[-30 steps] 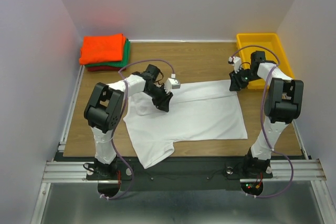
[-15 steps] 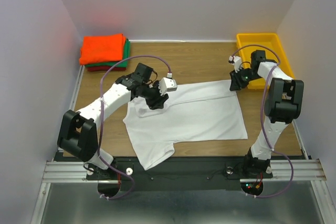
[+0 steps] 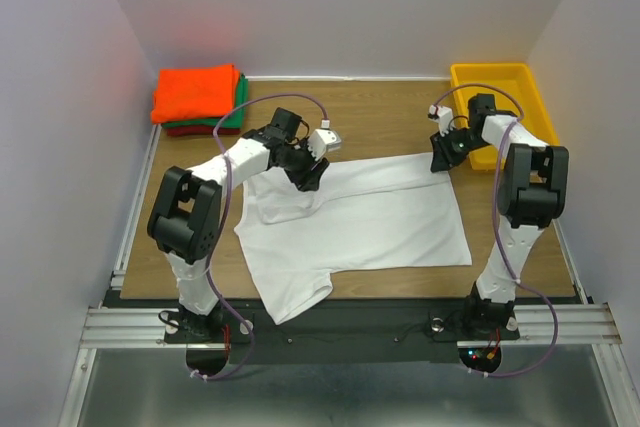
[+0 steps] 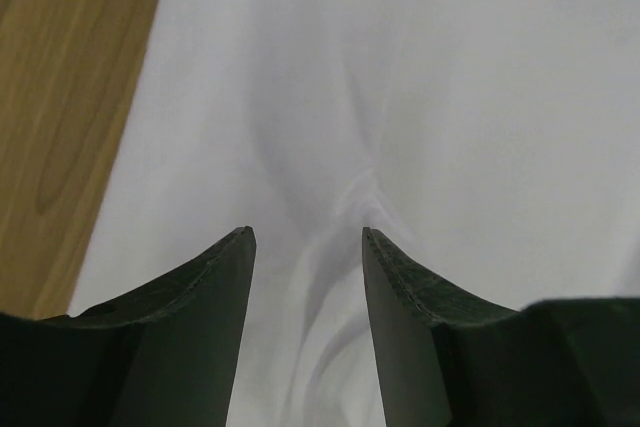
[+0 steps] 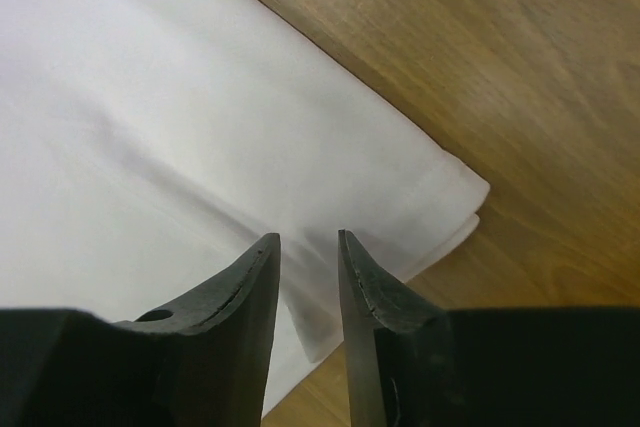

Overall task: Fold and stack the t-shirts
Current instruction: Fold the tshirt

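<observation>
Table (image 3: 380,117) — tray (image 3: 490,67), folded stack (image 3: 195,92) at far corners; left gripper (image 4: 306,232), right gripper (image 5: 307,236) spread over white t-shirt (image 3: 370,222).

T-shirt (image 3: 370,222): soft matt cloth. Table (image 3: 380,117): smooth wood-grain. Tray (image 3: 490,69): glossy plastic.

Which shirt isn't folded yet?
The white t-shirt: it lies spread open mid-table. The orange, green and dark red ones sit folded in a stack at the far-left corner.
</observation>
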